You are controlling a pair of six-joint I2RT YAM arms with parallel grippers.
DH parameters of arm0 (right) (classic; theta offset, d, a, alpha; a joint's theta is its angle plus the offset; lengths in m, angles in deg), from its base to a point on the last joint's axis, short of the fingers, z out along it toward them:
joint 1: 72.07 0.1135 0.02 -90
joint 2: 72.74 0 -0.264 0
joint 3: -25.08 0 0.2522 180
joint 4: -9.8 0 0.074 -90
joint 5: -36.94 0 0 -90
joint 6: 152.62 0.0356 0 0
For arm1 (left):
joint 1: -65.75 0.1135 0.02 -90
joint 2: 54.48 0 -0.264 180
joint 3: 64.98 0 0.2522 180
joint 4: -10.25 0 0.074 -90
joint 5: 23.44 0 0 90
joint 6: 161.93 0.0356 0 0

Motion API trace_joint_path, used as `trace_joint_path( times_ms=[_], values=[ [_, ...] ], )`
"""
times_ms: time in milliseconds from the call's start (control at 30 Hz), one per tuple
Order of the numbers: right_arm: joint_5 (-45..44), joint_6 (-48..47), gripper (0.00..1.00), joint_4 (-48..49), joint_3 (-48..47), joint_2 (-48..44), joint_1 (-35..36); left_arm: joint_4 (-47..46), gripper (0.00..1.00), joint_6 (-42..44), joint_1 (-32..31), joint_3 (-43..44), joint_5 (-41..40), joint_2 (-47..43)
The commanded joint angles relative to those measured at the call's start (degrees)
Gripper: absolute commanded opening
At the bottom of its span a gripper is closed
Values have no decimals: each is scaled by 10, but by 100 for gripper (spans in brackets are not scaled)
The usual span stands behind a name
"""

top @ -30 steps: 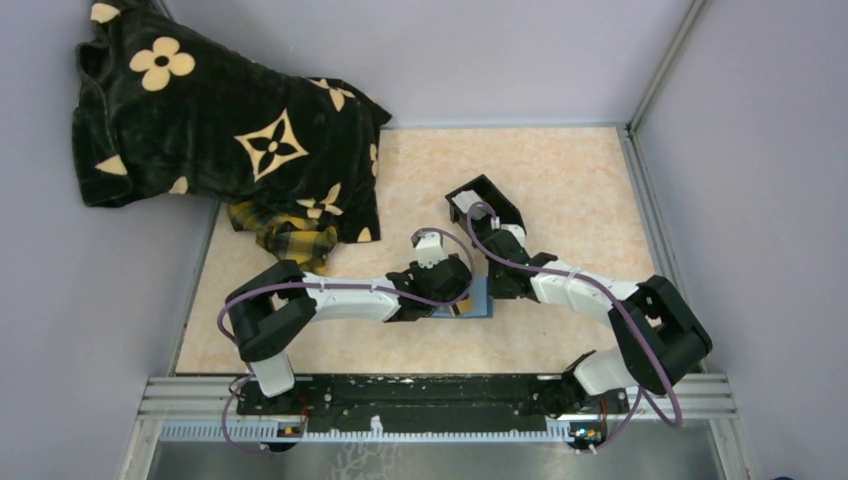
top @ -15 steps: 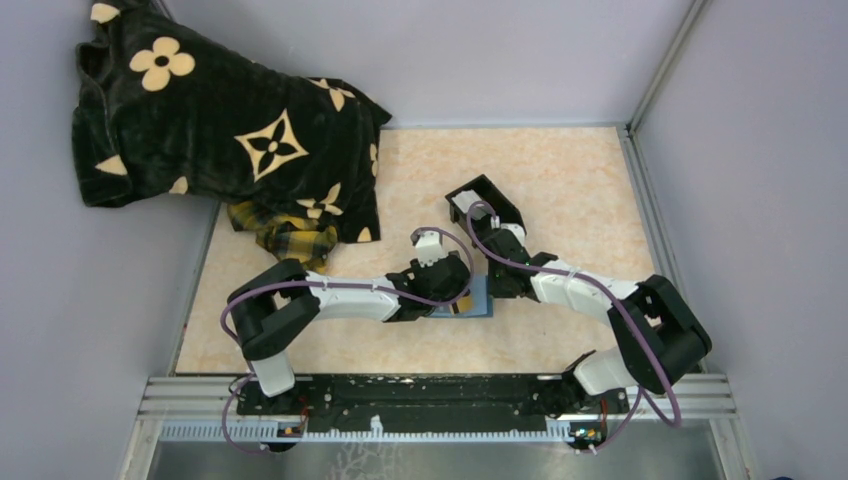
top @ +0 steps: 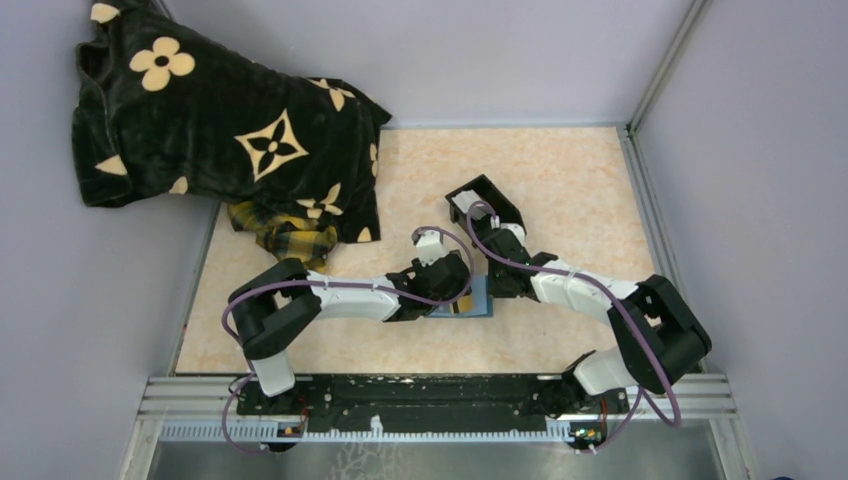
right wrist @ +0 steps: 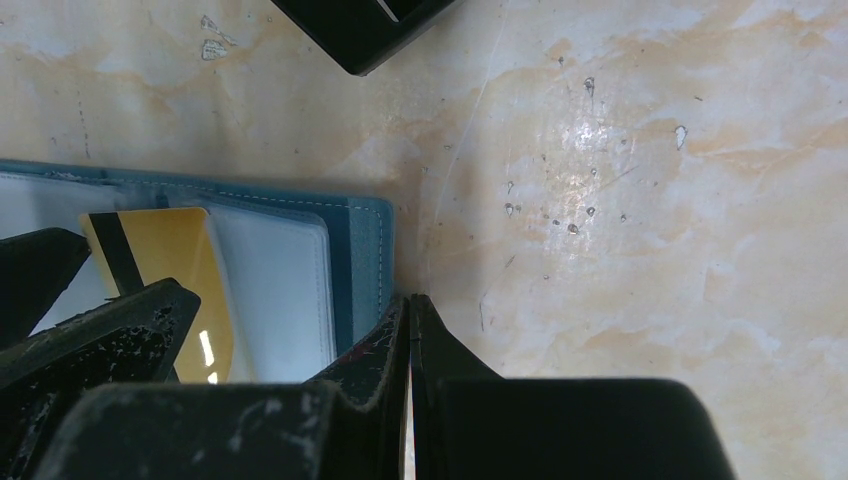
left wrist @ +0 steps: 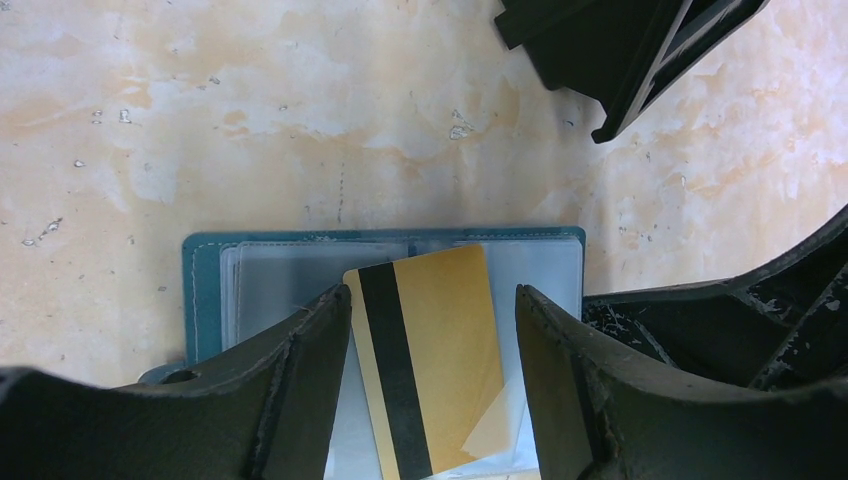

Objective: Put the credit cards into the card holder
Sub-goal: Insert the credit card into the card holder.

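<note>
card holder (left wrist: 203, 300): lies open and flat on table (left wrist: 150, 120), blue rim around clear sleeves

credit card (left wrist: 450, 340): gold with a black stripe, rests on top of card holder's sleeves, slightly skewed to card holder's edges, far end short of card holder's far rim; near end just within left wrist view, but cannot tell whether tucked into a sleeve

left gripper (left wrist: 430, 300): over card holder's middle, fingers (left wrist: 300, 380) spread wide, one either side of credit card, with a strip of sleeve visible between credit card and the finger nearer the right gripper; contact on the other side unclear

right gripper (right wrist: 408, 310): sits at card holder's right edge, fingers pressed together down to a hairline seam, nothing seen between; tips at or just off card holder's rim, cannot tell if touching

black box (top: 485, 205): stands beyond card holder's far side, a bit to its right, apart from it; holds something pale, too small to tell

blanket (top: 220, 130): dark, flower print, well off to card holder's far left, draped past table's edge

plaid cloth (top: 285, 238): pokes out from under blanket, far-left of card holder, apart from it
</note>
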Motion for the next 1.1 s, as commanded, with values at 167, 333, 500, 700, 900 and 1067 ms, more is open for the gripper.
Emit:
trace_joint_path(
  times_ms=[167, 333, 500, 700, 900, 1067],
  values=[
    [3, -5, 0, 12, -4, 12, -7, -9, 68, 12, 1, 3, 18, 11],
    [4, -5, 0, 11, -4, 12, -7, -10, 68, 13, 1, 10, 22, 14],
    [4, -6, 0, 12, -4, 13, -7, -10, 68, 16, 0, 16, 25, 13],
    [6, -5, 0, 12, -5, 13, -7, -10, 68, 19, -1, 22, 23, 8],
    [8, -6, 0, 12, -6, 12, -7, -10, 68, 19, -5, 26, 21, 1],
    [8, -5, 0, 15, -2, 12, -7, -6, 68, 21, -7, 24, 18, -10]
  ],
)
